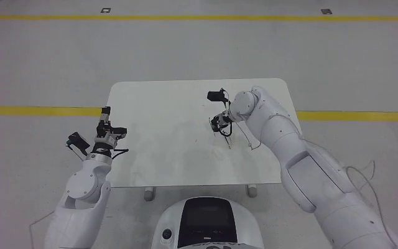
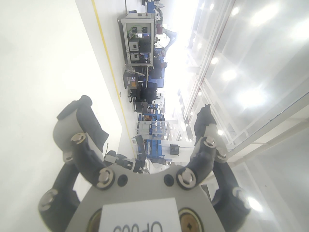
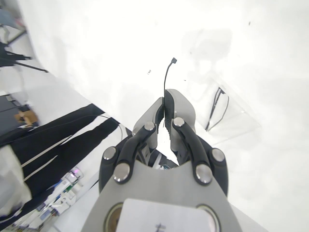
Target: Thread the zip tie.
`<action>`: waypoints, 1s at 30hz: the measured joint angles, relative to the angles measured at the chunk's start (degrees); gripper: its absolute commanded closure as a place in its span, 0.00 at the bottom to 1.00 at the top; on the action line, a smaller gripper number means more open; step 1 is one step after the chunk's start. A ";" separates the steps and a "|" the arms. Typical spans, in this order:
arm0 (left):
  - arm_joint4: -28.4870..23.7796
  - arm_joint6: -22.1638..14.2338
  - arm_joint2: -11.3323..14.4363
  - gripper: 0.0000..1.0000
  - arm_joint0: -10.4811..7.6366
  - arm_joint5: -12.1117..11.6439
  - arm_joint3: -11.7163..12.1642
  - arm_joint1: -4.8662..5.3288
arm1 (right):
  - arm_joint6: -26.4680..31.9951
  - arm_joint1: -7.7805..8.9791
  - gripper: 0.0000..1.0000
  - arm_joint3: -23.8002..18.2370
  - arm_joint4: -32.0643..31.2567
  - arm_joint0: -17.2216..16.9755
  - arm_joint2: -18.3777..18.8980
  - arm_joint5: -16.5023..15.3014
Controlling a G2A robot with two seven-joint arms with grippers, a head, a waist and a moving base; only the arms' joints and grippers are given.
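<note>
Right tool (image 3: 164, 101) clamped on the zip tie (image 3: 167, 73), whose head hangs free and unlooped. Left tool (image 2: 144, 107) apart, empty, at the table's (image 1: 161, 146) left edge. Threading apparently not yet begun.

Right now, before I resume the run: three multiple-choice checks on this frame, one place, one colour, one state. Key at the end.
1. Left gripper relative to the table:
A) over its middle
B) at its left edge
C) at its far edge

2. Colour of the zip tie:
A) white
B) black
C) red

3. Right gripper jaws:
A) wide open
B) shut on nothing
C) shut on the zip tie

Key:
1 B: the top view shows it at the left edge.
2 B: the tie shows black against the white tabletop.
3 C: the right wrist view shows the jaws pinching the tie, its head sticking out beyond them.
</note>
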 measured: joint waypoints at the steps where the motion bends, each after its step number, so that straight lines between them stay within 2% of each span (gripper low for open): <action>1: 0.00 0.00 0.00 0.00 0.00 0.00 0.00 0.00 | 0.26 0.55 1.00 -0.49 1.80 -0.34 1.23 -1.42; 4: 0.00 0.00 0.00 0.00 0.00 0.00 0.00 0.00 | 1.32 1.85 1.00 -2.52 6.83 -1.80 4.41 -4.21; 7: 0.00 0.00 0.00 0.00 0.00 0.00 0.00 0.00 | 2.67 2.89 1.00 -4.92 10.18 -3.22 6.66 -5.14; 13: 0.00 0.00 0.00 0.00 0.00 0.00 0.00 0.00 | 2.68 2.94 1.00 -5.07 10.12 -3.30 6.72 -5.06; 16: 0.59 -0.64 0.06 0.00 -0.22 -0.31 -0.09 0.05 | 0.73 3.22 1.00 -6.44 12.58 -4.90 8.00 -5.15; 18: 1.92 -3.76 0.15 0.00 -0.57 -0.80 -0.09 0.20 | -0.61 3.59 1.00 -7.52 14.86 -5.90 9.32 -5.19; 20: 1.22 -9.55 -0.13 0.00 -0.92 0.06 -0.15 0.53 | -2.15 4.00 1.00 -8.76 17.39 -7.25 10.86 -4.99; 22: 3.05 -15.87 -0.46 0.00 -1.19 0.82 -0.19 0.99 | -3.20 4.29 1.00 -10.23 19.54 -8.76 12.04 -4.39; 25: 5.42 -22.36 -0.34 0.00 -1.61 1.20 0.04 1.37 | -3.74 4.42 1.00 -12.77 23.56 -11.05 13.38 -3.18; 30: 6.15 -22.42 -0.36 0.00 -1.68 1.07 0.07 1.40 | -3.99 4.46 1.00 -13.40 23.78 -11.38 13.42 -3.04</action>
